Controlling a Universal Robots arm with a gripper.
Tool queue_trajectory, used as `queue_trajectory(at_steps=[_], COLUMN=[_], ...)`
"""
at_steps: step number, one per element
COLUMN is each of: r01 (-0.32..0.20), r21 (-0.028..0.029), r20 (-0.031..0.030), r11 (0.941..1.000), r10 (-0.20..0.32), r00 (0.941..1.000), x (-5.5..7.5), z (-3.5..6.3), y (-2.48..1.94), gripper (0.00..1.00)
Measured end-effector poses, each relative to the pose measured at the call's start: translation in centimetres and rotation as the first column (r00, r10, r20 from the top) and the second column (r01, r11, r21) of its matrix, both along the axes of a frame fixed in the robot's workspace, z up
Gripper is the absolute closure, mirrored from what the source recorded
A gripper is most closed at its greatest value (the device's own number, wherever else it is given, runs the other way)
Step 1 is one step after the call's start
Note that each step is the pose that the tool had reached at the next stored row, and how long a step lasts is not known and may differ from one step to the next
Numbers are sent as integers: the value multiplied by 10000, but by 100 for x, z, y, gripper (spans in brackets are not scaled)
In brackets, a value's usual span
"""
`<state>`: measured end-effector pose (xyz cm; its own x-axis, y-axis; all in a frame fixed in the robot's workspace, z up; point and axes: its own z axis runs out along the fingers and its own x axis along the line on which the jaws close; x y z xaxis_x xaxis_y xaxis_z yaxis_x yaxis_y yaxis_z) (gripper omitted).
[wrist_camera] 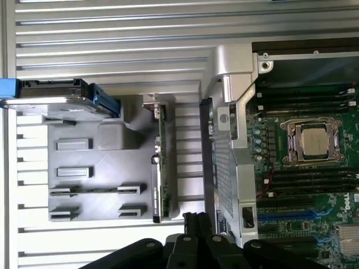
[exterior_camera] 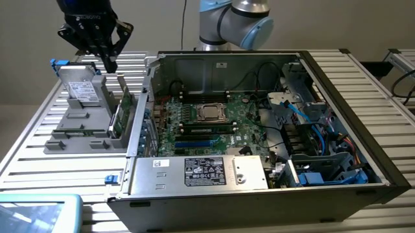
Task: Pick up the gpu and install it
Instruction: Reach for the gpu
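Gripper (exterior_camera: 110, 65) hangs at the exterior view's upper left, fingers together on nothing; below it we see the gpu (exterior_camera: 123, 109) standing on edge in the grey holder (exterior_camera: 71, 138).

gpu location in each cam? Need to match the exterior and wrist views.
Exterior view: the gpu stands on edge in the grey holder, at the exterior view's left, just outside the computer case.
Wrist view: the gpu is seen edge-on, between the grey holder's slots and the computer case.
Shared landmark: the CPU socket on the motherboard.
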<state>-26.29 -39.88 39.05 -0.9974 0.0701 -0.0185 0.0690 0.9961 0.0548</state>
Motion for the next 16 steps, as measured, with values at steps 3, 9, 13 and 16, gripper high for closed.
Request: queue_trajectory(at_steps=[3,9,13,16], r01=[-35,-190,-279,-331], r21=[60,180,250,267], r20=[0,2,5,4], r11=[10000,9997,9993,9991], r10=[35,190,279,331], r00=[10000,9998,9996,9995], x=[-120,-290,-350,-357], z=[-12,-53,-87,-110], y=[0,1,15,45], gripper=[88,88,88,88])
